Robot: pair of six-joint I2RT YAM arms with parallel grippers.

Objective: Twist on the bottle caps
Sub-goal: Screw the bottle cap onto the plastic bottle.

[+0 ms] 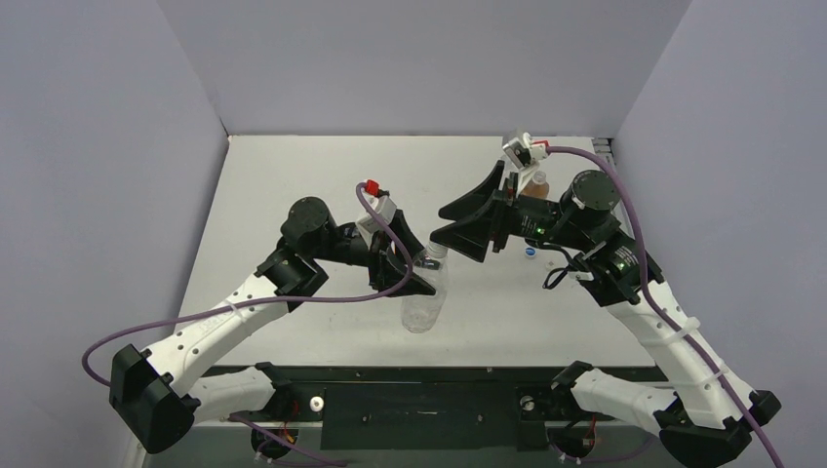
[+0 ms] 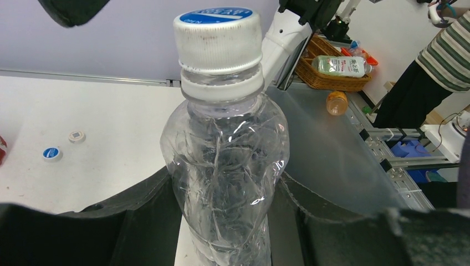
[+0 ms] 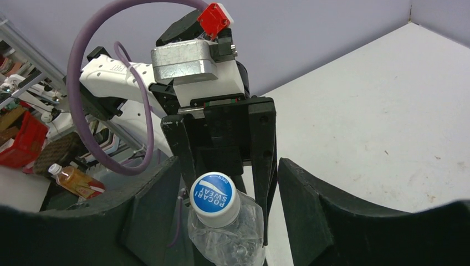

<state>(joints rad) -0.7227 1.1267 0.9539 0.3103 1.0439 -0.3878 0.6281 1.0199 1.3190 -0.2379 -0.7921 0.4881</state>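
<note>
The left gripper (image 2: 224, 183) is pinching the clear bottle (image 2: 224, 166) around its middle. Its two dark fingers press into the crumpled plastic from either side and hold the bottle roughly upright above the table (image 1: 293, 175), near the centre of the work area. A blue-and-white cap (image 2: 218, 36) sits on the bottle's neck, just above the white collar ring with a small gap between them. How tightly it is threaded cannot be told.

The right gripper (image 3: 227, 172) is at the top of the same bottle with its jaws spread. In its own wrist view the cap lies between the two fingers with a clear gap on each side, so neither finger (image 3: 310, 210) touches it. The printed blue top of the cap faces that camera, and the left gripper's body stands just behind it.

Two more caps lie loose on the table, well apart from the held bottle — a blue cap (image 2: 51, 153) and, just beside it, a pale cap (image 2: 77, 136). From above, the blue one shows close to the right arm's forearm.

The amber bottle (image 1: 541, 187) stands near the far right corner of the table, behind the right arm and partly hidden by it — only its upper part shows.
</note>
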